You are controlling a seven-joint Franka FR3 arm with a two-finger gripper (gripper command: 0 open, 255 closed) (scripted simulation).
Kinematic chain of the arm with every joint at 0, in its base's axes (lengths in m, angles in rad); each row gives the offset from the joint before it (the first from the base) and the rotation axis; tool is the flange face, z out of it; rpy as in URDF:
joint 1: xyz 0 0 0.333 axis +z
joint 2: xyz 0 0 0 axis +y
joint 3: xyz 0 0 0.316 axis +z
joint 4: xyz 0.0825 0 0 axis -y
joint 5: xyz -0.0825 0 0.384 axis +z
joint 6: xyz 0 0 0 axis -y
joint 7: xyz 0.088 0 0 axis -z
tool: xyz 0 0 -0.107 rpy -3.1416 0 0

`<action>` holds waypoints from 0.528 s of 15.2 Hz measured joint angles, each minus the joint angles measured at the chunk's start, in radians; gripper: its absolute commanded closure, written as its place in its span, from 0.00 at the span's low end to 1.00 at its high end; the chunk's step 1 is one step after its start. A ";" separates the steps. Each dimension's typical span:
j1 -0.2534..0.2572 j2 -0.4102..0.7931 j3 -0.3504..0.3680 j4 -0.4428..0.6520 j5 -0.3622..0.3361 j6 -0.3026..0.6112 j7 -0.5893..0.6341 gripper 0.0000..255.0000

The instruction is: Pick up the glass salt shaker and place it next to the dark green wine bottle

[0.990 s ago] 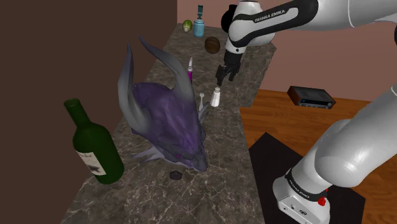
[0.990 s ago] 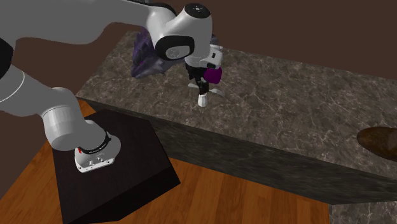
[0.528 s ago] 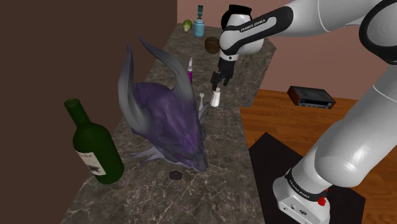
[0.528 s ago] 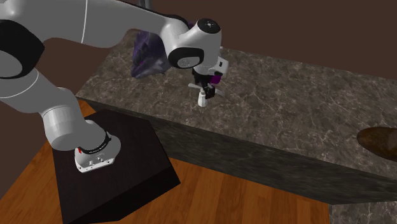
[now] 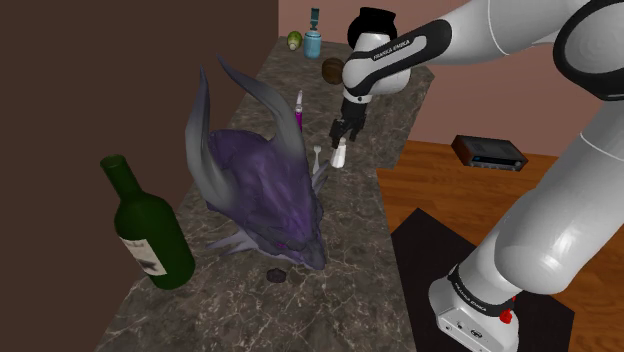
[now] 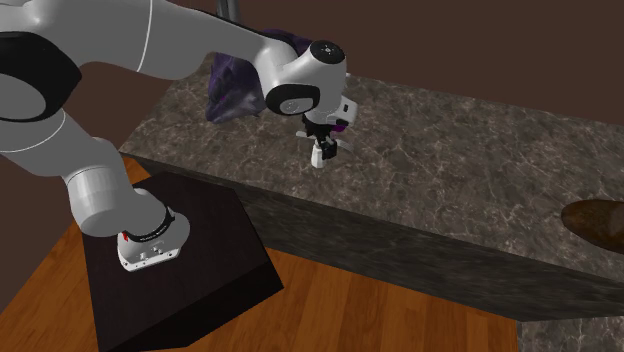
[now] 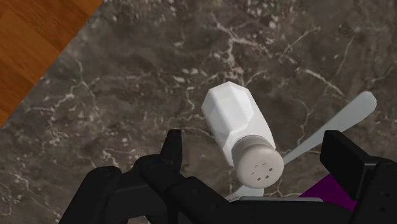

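Shoulder view: white salt shaker (image 5: 340, 154) upright on the dark marble tabletop (image 5: 352, 232), near its edge, just beside the purple horned head (image 5: 262, 187). Claw (image 5: 341, 136) directly over the shaker, fingertips down around its cap. Dark green wine bottle (image 5: 150, 226) well apart, past the head, toward this view's lower left.

Second exterior view: claw (image 6: 320, 141) over the shaker (image 6: 320, 156). Shaker stands on the tabletop (image 6: 455, 172) close to the front edge.

Wrist view: fingers (image 7: 172, 147) wide apart. Shaker (image 7: 234, 121), grey perforated cap, sits between them with a gap on each side. Claw (image 7: 253, 144) not gripping.
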 measured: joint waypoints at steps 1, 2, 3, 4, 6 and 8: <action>0.000 0.000 0.000 0.000 0.000 0.000 0.000 0.00; 0.000 0.000 0.000 0.000 0.000 0.000 0.000 0.00; 0.000 0.000 0.000 0.000 0.000 0.000 0.000 1.00; 0.000 0.000 0.000 0.000 0.000 0.000 0.000 1.00; 0.000 0.000 0.000 0.000 0.000 0.001 0.000 1.00; 0.000 0.000 0.000 0.000 0.000 0.001 0.000 1.00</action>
